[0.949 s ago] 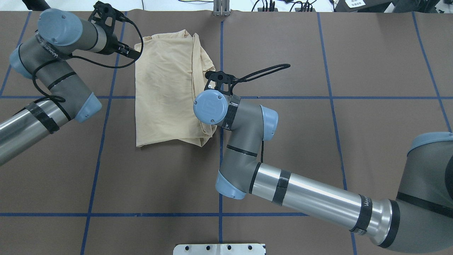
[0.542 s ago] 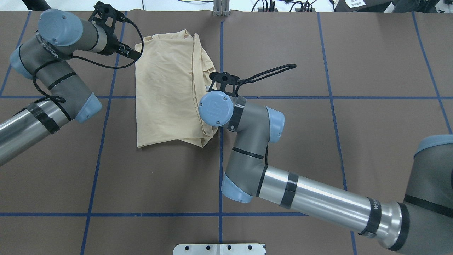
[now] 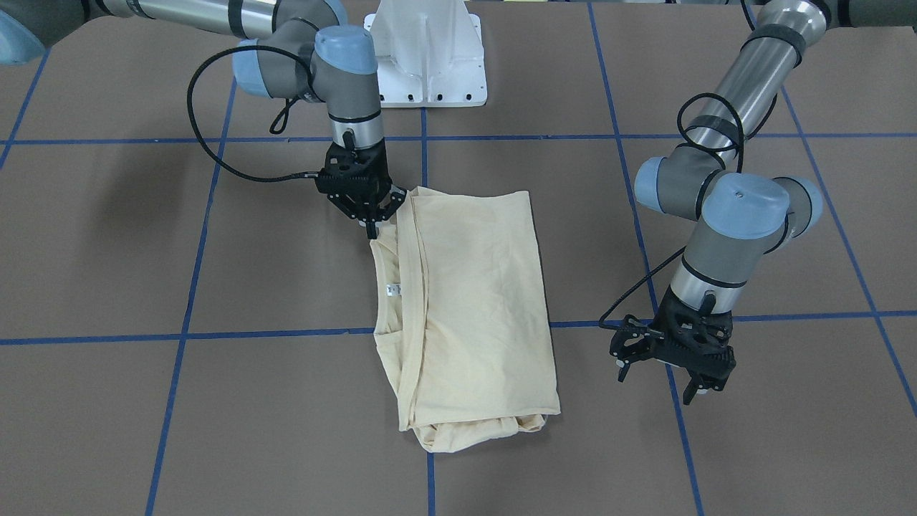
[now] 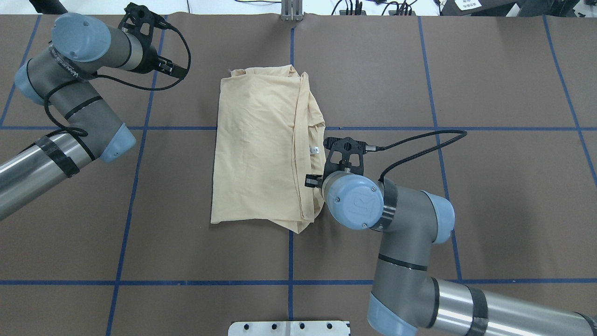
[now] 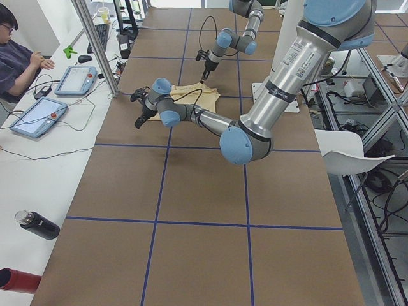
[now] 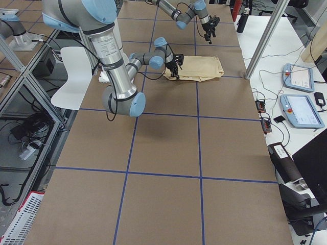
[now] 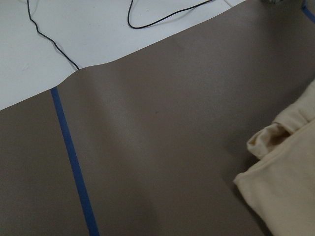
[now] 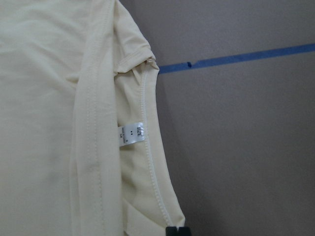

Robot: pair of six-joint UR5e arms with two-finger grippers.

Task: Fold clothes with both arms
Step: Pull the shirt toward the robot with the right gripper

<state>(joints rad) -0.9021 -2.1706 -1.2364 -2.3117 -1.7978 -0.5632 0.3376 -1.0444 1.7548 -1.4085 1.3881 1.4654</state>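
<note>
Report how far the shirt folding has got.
Done: the T-shirt lies folded lengthwise into a narrow rectangle. In hand: the right gripper is pinched shut on one corner of it, while the left gripper hangs open beside it, off the fabric. Left: probably a crosswise fold to halve it.

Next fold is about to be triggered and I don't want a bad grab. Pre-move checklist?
1. Right gripper grip: ok, jaws shut on the T-shirt neckline edge.
2. Left gripper free: ok, jaws open, beside the T-shirt, not touching.
3. Layers aligned: not ok, bunched at one end.
4. Print side: cannot tell, no print shows.
5. Right arm's cable off the fabric: ok.
</note>
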